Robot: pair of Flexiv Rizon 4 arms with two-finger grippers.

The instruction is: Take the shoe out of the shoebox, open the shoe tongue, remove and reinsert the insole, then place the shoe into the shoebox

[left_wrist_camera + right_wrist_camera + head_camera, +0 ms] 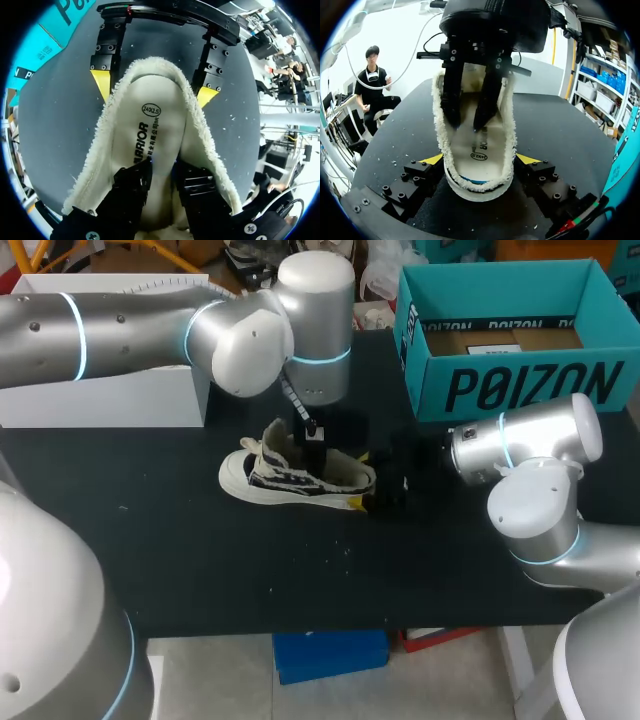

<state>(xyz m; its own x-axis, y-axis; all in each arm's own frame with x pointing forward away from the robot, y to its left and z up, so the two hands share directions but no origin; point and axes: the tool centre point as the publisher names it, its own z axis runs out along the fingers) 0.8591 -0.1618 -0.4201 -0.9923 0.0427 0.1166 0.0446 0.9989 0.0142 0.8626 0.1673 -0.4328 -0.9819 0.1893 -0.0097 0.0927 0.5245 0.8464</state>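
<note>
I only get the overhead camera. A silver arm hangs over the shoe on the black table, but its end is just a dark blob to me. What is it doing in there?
Observer: The left wrist view shows it. The left tool reaches down inside the shoe and rests on the insole, which lies flat in there.
Operator: And the other one, coming in from the right?
Observer: The right tool is at the shoe's heel end. In the right wrist view its fingers, yellow at the tips, sit against the fleecy collar from both sides, so it appears to hold the shoe steady.
</note>
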